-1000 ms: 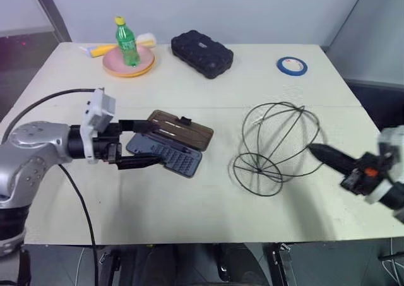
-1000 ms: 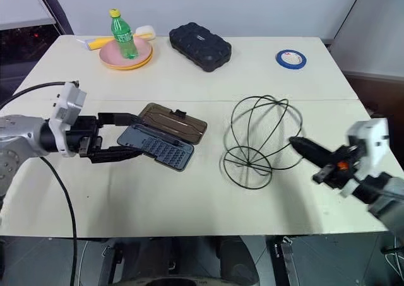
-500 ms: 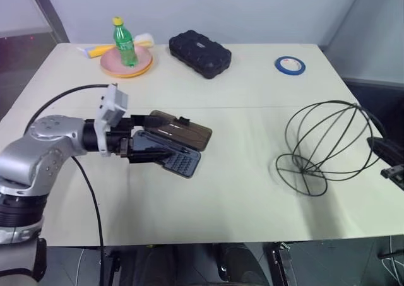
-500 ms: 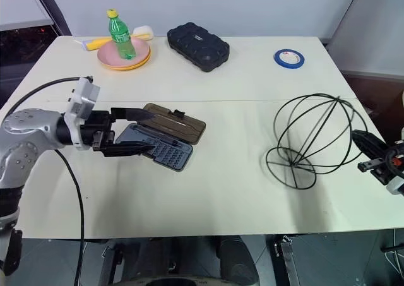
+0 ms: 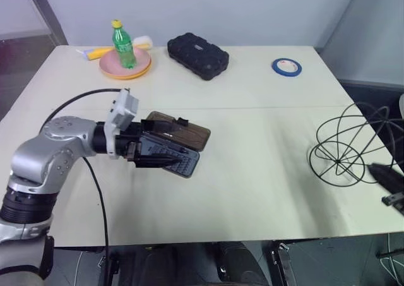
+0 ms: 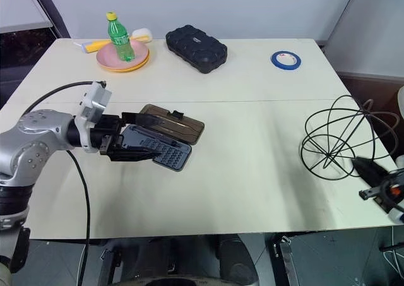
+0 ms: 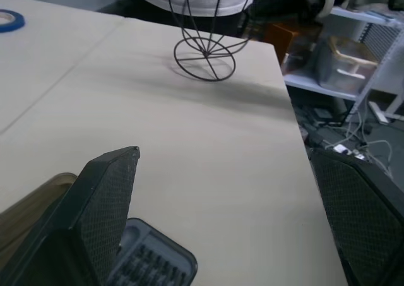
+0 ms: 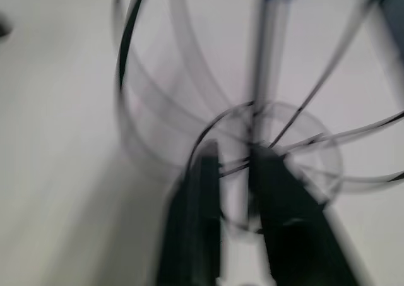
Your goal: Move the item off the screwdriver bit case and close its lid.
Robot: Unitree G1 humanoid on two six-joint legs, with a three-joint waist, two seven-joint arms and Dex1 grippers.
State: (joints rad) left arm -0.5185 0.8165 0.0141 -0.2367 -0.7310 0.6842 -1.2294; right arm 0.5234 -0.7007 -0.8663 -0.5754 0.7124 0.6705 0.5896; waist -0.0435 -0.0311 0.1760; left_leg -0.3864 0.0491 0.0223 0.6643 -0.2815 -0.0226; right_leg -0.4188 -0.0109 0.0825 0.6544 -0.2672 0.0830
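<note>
Now you see the screwdriver bit case point(image 6: 158, 148) open on the cream table point(image 6: 252, 172), bits in its tray, lid point(image 6: 172, 123) laid back. Your left gripper point(image 6: 142, 148) spreads wide over it. The wire sphere point(image 6: 341, 141) sits at the table's right edge; whether the right gripper point(image 8: 230, 172) grips it, you can't tell.

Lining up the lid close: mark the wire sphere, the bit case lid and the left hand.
wire sphere point(image 5: 344, 148), left eye view, hoops' middle.
lid point(image 6: 173, 122), right eye view, brown panel's centre.
left hand point(image 6: 140, 139), right eye view, between fingertips.
</note>
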